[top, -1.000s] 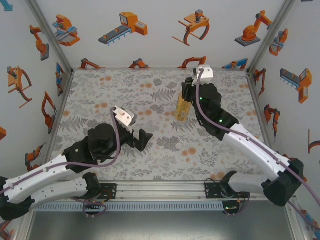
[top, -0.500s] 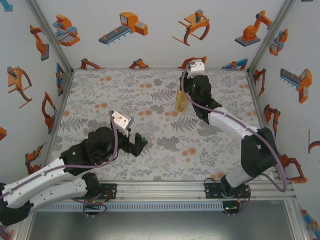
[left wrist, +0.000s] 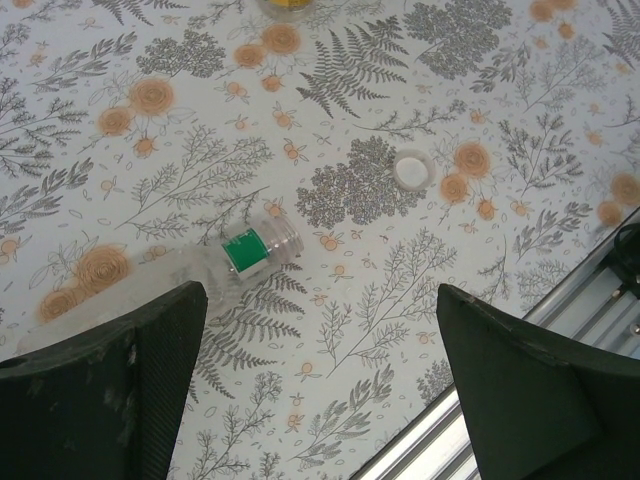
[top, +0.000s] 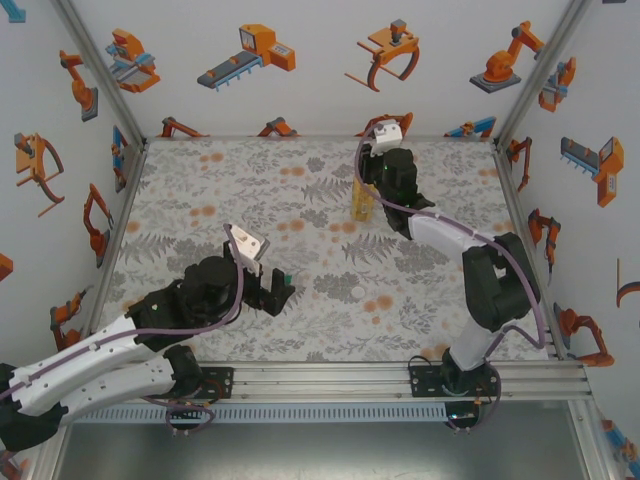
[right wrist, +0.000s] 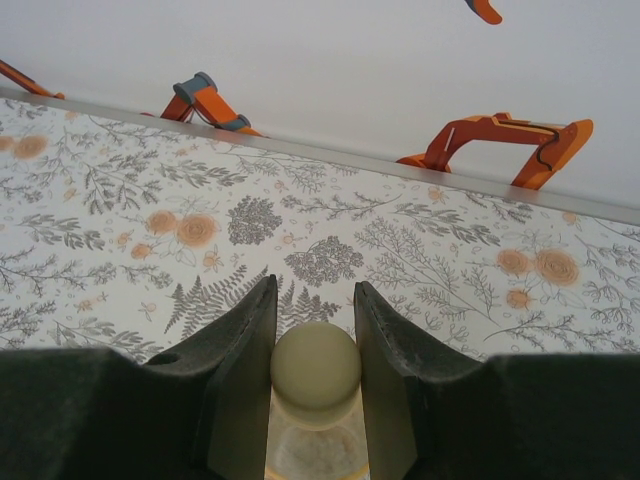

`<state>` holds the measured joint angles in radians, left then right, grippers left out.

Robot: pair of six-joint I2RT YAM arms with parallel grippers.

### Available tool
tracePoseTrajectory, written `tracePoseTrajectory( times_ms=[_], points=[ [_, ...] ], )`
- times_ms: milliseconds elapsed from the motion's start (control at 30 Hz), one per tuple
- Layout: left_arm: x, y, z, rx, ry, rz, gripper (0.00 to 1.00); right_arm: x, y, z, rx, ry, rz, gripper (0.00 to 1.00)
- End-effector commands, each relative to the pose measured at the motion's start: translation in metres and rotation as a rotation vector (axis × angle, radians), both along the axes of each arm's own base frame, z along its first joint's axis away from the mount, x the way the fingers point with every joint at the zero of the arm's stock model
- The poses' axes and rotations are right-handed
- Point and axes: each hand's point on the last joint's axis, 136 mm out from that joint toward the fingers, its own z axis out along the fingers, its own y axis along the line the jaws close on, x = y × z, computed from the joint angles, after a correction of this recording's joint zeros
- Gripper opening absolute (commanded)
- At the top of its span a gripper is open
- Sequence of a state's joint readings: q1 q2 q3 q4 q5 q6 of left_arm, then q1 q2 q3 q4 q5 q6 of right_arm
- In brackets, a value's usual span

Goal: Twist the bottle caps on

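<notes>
Arms out: right gripper [right wrist: 314, 292] clenched on pale cap [right wrist: 316, 362], reaching to one o'clock.
Amber bottle [top: 363, 203] stands upright beneath it; left gripper [left wrist: 318, 295] hangs released over lying clear bottle [left wrist: 200, 268], eight o'clock.

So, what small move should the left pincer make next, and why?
I would probably lower the left pincer and shift it slightly toward the lying clear bottle. The pincer is open above the table, and the bottle lies off-centre, partly hidden by one finger. The white cap lies loose nearby, so the bottle likely needs standing up first.
</notes>
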<state>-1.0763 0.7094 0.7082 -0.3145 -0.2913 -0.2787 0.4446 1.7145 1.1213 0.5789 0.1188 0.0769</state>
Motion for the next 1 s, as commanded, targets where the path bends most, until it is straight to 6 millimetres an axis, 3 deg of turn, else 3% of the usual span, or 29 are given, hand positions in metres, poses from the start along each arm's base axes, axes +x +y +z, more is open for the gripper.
tracePoseTrajectory(
  times_ms=[0, 133, 333, 667, 800, 967],
  points=[
    [0.002, 0.002, -0.001, -0.021, 0.009, 0.014, 0.88, 0.001, 0.002, 0.008, 0.011, -0.042, 0.014, 0.23],
    [0.002, 0.005, -0.001, -0.021, 0.005, 0.020, 0.88, 0.001, 0.001, 0.016, 0.016, -0.054, 0.011, 0.41],
    [0.002, 0.010, -0.010, -0.017, 0.016, 0.037, 0.88, 0.000, 0.001, 0.039, 0.017, -0.067, 0.016, 0.56],
    [0.001, 0.030, -0.009, 0.070, -0.029, 0.040, 0.89, -0.023, -0.006, 0.093, 0.016, -0.115, 0.040, 0.57],
    [0.002, 0.038, -0.013, 0.226, -0.056, -0.002, 0.90, -0.044, -0.013, 0.108, 0.012, -0.106, 0.052, 0.57],
    [-0.003, 0.028, -0.036, 0.401, 0.001, -0.184, 0.91, -0.079, -0.028, 0.115, 0.012, -0.079, 0.057, 0.57]
  ],
)
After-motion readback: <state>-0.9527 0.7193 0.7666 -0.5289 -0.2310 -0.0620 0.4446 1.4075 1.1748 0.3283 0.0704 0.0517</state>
